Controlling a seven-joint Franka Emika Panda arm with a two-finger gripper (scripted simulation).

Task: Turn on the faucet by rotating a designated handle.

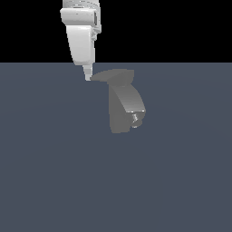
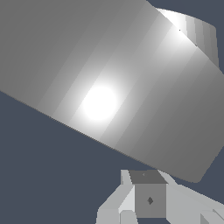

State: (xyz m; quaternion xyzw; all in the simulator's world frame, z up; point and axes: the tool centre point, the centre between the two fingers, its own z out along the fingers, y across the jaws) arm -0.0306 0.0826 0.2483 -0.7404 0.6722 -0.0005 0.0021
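Observation:
The grey faucet (image 1: 120, 113) stands upright on the floor, its thick curved spout ending in a round nozzle (image 1: 135, 119). From its top cap the flat handle (image 1: 113, 75) reaches toward the exterior view's left and tapers to a tip. My gripper (image 1: 88, 76) hangs down from above with its fingers together and nothing between them, right at that tip, touching it or nearly so. In the wrist view the handle (image 2: 109, 78) fills most of the picture as a broad grey blade, with the gripper (image 2: 148, 192) just beside its edge.
The white arm (image 1: 81, 31) comes down from the top of the exterior view. A flat dark blue-grey floor (image 1: 54, 172) spreads around the faucet, with nothing else on it.

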